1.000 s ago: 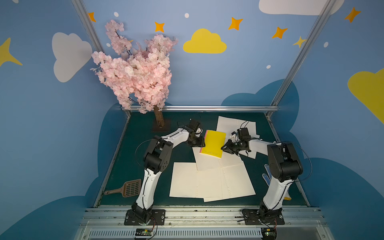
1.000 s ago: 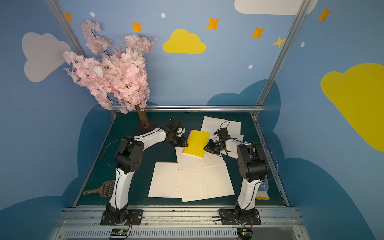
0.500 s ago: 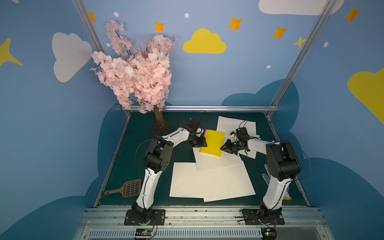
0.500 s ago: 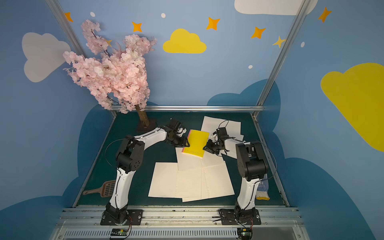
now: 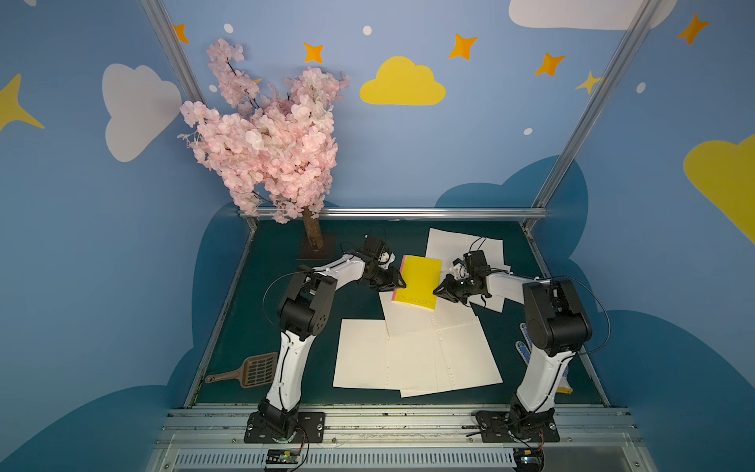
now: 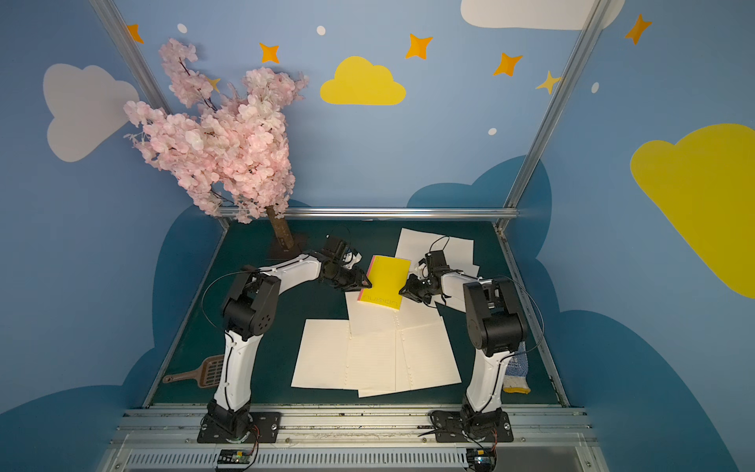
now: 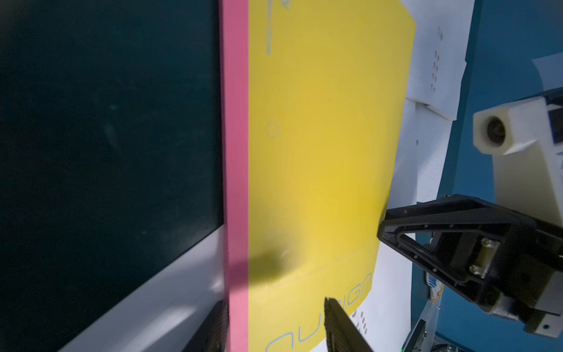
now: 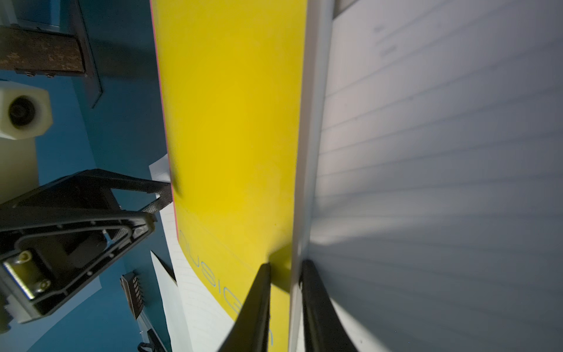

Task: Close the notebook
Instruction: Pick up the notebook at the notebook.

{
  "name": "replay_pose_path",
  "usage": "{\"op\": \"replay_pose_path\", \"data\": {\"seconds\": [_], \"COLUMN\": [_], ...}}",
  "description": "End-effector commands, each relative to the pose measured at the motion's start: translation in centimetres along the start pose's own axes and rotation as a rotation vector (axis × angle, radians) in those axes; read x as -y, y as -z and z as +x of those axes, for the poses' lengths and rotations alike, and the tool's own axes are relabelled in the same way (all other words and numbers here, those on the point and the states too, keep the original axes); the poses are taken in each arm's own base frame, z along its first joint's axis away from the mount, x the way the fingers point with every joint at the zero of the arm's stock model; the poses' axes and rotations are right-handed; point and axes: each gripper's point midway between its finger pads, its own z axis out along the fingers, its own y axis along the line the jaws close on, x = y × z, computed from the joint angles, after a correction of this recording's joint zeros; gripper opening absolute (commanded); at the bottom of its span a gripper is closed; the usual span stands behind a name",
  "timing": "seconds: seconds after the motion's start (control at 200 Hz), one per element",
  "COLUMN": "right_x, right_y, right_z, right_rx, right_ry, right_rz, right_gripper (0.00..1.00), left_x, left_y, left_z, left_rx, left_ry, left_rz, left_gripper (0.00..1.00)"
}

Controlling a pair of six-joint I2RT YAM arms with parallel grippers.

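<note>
The yellow notebook [image 5: 418, 282] [image 6: 386, 282] with a pink spine hangs tilted above loose sheets, its cover down over the pages. My right gripper [image 5: 435, 291] [image 8: 286, 263] is shut on its free edge, with the yellow cover [image 8: 234, 122] and the white page edges pinched between the fingers. My left gripper [image 5: 402, 282] [image 7: 275, 301] stands open at the opposite side. Its jaws straddle the pink spine [image 7: 236, 183], one finger under the book and one over the cover, with a gap on each side.
Lined loose sheets [image 5: 408, 359] cover the middle of the dark green mat, and more sheets [image 5: 449, 245] lie at the back right. A pink blossom tree [image 5: 269, 143] stands back left. A brown scoop [image 5: 253, 370] lies front left and a glove [image 5: 527, 355] front right.
The right gripper has edged slightly toward the left arm with the notebook's edge in it. The left gripper has stayed at the spine.
</note>
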Motion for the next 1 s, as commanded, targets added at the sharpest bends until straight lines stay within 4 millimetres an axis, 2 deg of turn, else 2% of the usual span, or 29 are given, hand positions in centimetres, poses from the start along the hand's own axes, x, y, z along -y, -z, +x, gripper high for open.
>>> {"op": "replay_pose_path", "data": {"seconds": [0.0,0.085,0.21,0.385,0.606,0.996], "right_x": [0.2,0.1,0.0,0.0,0.0,0.0], "right_y": [-1.1,-1.0,-0.9,-0.7,-0.7,-0.5], "right_z": [0.6,0.7,0.7,0.7,0.7,0.8], "right_rx": [-0.033,-0.033,-0.029,-0.026,-0.027,-0.027], "right_ry": [0.004,0.006,0.010,0.010,0.014,0.014], "right_rz": [0.007,0.003,0.002,0.002,0.004,0.010], "right_gripper": [0.21,0.21,0.21,0.21,0.21,0.21], "left_x": [3.6,3.3,2.0,1.2,0.7,-0.7], "left_y": [0.9,0.8,0.8,0.2,0.0,-0.5], "left_z": [0.0,0.0,-0.9,-2.2,-3.6,-4.6], "left_rx": [0.001,0.004,0.043,0.052,0.073,0.074], "left_ry": [-0.030,-0.021,-0.028,-0.078,-0.126,-0.154], "left_rz": [0.121,0.105,0.016,-0.037,-0.059,-0.115], "left_gripper": [0.52,0.52,0.53,0.54,0.55,0.55]}}
